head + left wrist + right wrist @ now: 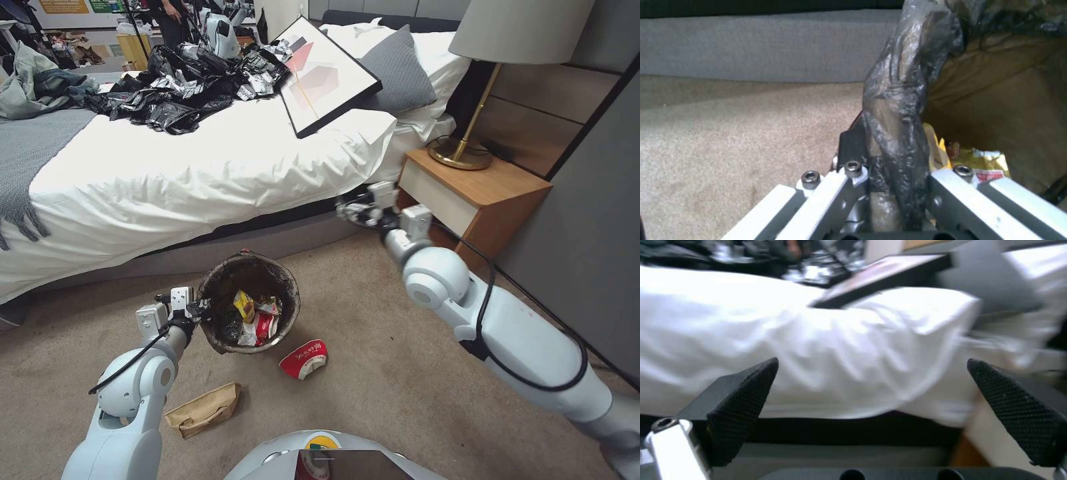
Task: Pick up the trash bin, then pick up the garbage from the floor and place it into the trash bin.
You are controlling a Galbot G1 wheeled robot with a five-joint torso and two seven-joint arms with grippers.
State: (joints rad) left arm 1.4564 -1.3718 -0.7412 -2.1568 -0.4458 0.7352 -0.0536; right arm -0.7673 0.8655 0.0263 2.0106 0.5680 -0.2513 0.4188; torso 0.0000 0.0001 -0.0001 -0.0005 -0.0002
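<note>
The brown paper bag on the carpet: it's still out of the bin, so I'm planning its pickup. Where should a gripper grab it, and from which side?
A judgement: the brown paper bag lies flat and crumpled on the carpet, so come straight down and pinch a raised fold near its open end. The open right gripper is free; the left gripper is shut on the trash bin rim.

My arms are glossy pale grey-white with round joint housings; black cables loop along them; silver brackets carry dark hex screws; my right gripper [871, 413] has black textured pads [742, 413].
</note>
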